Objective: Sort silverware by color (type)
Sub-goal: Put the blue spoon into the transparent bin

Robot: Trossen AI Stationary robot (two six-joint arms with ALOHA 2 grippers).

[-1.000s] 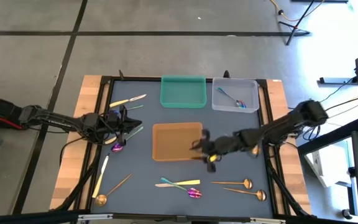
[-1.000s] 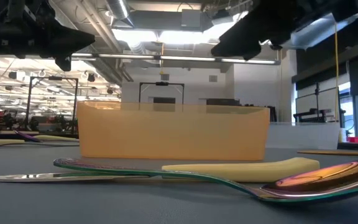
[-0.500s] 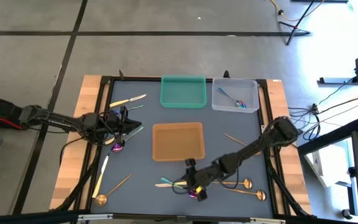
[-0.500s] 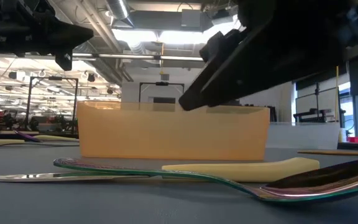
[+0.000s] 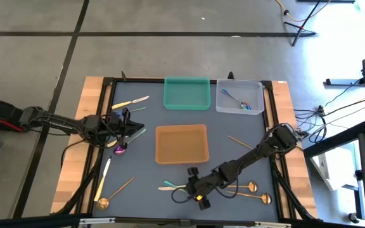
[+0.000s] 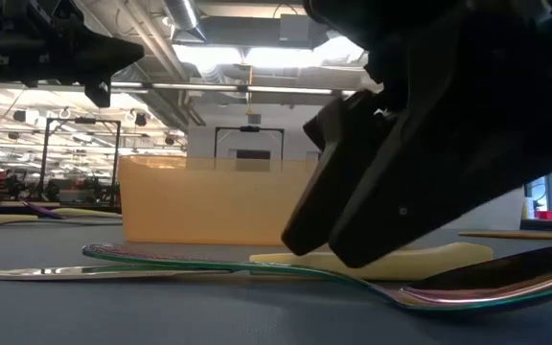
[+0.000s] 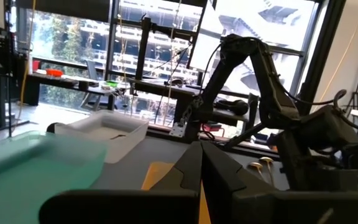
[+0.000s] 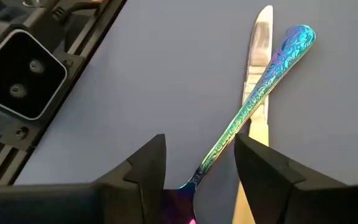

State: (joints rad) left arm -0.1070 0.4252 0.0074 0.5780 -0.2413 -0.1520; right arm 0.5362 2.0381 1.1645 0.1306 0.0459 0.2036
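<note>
Dark table (image 5: 146, 171), near edge: right gripper (image 8: 196, 163) has dropped over the iridescent spoon (image 8: 253, 102).
Jaws open astride its neck, not gripping; left gripper (image 5: 134, 128) stays shut, empty.

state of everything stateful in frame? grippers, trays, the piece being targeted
right gripper: open, low over the front of the table, fingers either side of the iridescent spoon's neck
left gripper: shut, holding nothing, at the table's left
iridescent spoon: flat on the mat, handle crossing the cream knife
orange tray: empty
green tray: empty
clear tray: holds iridescent pieces
</note>
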